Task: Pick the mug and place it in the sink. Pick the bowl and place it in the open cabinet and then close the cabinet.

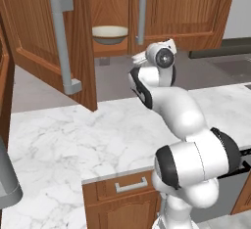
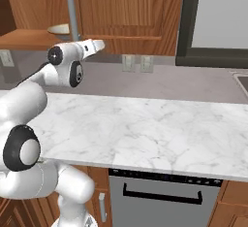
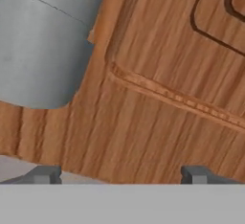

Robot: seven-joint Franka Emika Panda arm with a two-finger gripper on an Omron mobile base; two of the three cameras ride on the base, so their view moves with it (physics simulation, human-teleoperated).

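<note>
Beside the cabinet: the gripper (image 3: pixel 119 175) is held up close to a panelled wooden door (image 3: pixel 172 74), with a grey bar handle (image 3: pixel 43 41) seen just off to one side of it.
Gripper state: the two finger tips stand wide apart and nothing is held between them.
Step in hand: the bowl (image 1: pixel 110 34) is already set on the cabinet shelf (image 1: pixel 110 49), so closing the cabinet (image 1: pixel 162 8) is judged to be the step now being taken up.
Open door: the near door (image 1: pixel 46 37) is swung out wide from the cabinet over the marble counter (image 1: pixel 73 135), its long grey handle (image 1: pixel 63 47) facing outward.
Next move: the hand probably has to be brought against an open door and the door pushed back toward the cabinet until it is flush.
Cabinet contents: the bowl is seen upright on the shelf, alone in the visible opening.
Mug and sink: neither can be made out beside the cabinet, so their state cannot be told.
</note>
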